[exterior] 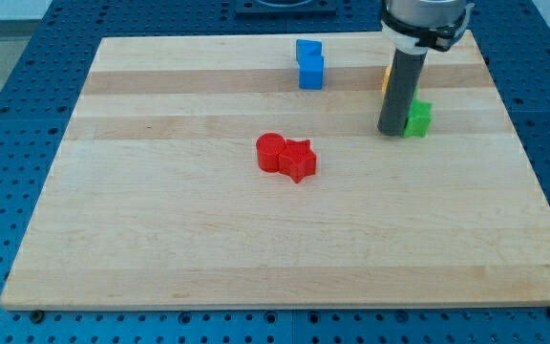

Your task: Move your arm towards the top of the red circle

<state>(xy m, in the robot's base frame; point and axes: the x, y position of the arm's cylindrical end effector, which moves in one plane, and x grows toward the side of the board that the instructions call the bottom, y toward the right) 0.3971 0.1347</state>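
Observation:
The red circle [271,152] lies near the board's middle, touching a red star [299,160] on its right. My rod comes down at the view's upper right and my tip [391,131] rests on the board, well to the right of and slightly above the red circle. The tip stands right beside a green block [417,118], on its left. An orange block [387,78] is mostly hidden behind the rod.
Two blue blocks [309,63] sit together near the board's top edge, above and right of the red circle. The wooden board [160,229] lies on a blue perforated table.

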